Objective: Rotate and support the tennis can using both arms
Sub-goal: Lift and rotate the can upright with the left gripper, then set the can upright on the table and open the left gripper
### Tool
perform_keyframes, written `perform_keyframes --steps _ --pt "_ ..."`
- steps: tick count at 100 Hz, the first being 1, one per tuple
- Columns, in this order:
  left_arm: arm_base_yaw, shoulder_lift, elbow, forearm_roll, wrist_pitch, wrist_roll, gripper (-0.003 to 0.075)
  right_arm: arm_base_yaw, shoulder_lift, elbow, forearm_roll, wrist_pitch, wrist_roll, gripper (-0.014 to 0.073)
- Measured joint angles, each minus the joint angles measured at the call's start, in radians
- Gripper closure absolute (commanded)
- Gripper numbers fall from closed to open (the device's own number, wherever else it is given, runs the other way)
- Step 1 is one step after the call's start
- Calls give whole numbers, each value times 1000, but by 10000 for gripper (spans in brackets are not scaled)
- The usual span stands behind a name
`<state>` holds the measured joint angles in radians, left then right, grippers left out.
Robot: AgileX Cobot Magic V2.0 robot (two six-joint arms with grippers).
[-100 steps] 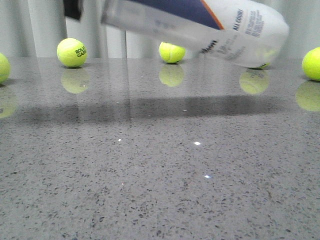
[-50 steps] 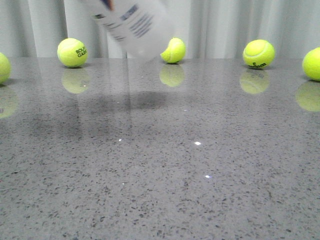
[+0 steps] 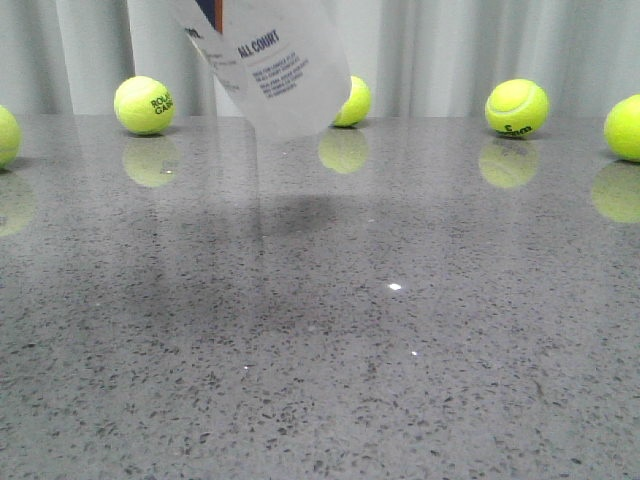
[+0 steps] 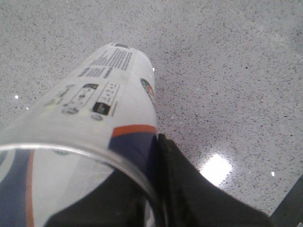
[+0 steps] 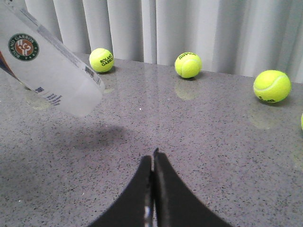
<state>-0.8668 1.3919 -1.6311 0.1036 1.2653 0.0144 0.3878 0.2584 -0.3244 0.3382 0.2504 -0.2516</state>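
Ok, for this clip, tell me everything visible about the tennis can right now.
The tennis can is a clear plastic cylinder with a white, navy and orange label, small black print and a round Roland Garros sticker. It hangs tilted above the grey table, its closed end lowest, not touching the surface. The left pincer grips it near the open rim. The right pincer is apart from it, shut.

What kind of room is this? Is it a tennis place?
Probably not a court. It looks like an indoor test room: a speckled grey stone table, pale curtains behind it, and tennis balls set out in a row. A robot's left claw holds a tennis can in the air.
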Motion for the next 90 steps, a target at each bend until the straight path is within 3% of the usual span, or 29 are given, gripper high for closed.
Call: perform_keyframes --steps 45,57,76,90 --pt "0 98 0 6 0 0 730 0 0 0 0 0 0 654" --pt "0 98 0 6 0 0 631 0 0 0 0 0 0 654" --pt "41 98 0 -12 -2 0 371 0 0 0 0 0 1 654" --pt "73 98 0 -12 -2 0 318 0 0 0 0 0 1 654"
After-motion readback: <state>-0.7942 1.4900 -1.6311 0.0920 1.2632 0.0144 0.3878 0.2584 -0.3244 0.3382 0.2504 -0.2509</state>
